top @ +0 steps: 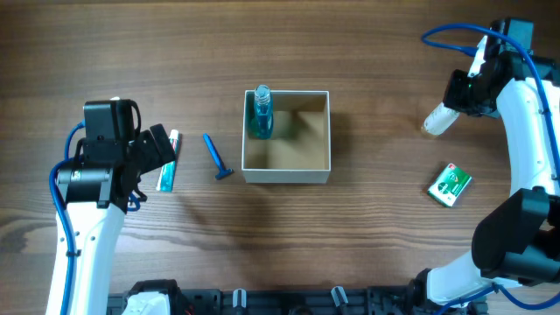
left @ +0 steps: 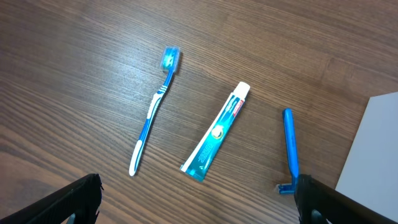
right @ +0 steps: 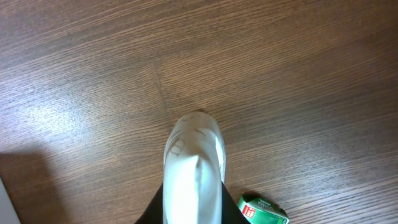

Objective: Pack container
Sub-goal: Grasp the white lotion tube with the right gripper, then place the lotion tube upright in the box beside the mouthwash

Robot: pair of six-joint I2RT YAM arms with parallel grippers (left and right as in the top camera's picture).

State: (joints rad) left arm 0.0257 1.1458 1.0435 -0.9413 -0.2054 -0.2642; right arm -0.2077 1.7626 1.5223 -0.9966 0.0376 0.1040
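Observation:
The container (top: 325, 131), a square white-walled box with a tan inside, sits mid-table and holds an upright blue bottle (top: 261, 114). Its white wall shows at the right edge of the left wrist view (left: 373, 149). My left gripper (top: 162, 144) is open above a teal toothpaste tube (left: 216, 132), with a blue toothbrush (left: 152, 112) to its left and a blue razor (left: 290, 149) to its right. The razor (top: 215, 157) lies just left of the container. My right gripper (top: 448, 112) is shut on a white tube (right: 194, 168), standing on the table at the far right.
A small green box (top: 450, 185) lies on the table at the right, also at the bottom of the right wrist view (right: 262, 210). The toothpaste (top: 168, 166) lies beside the left arm. Blue cables run along both arms.

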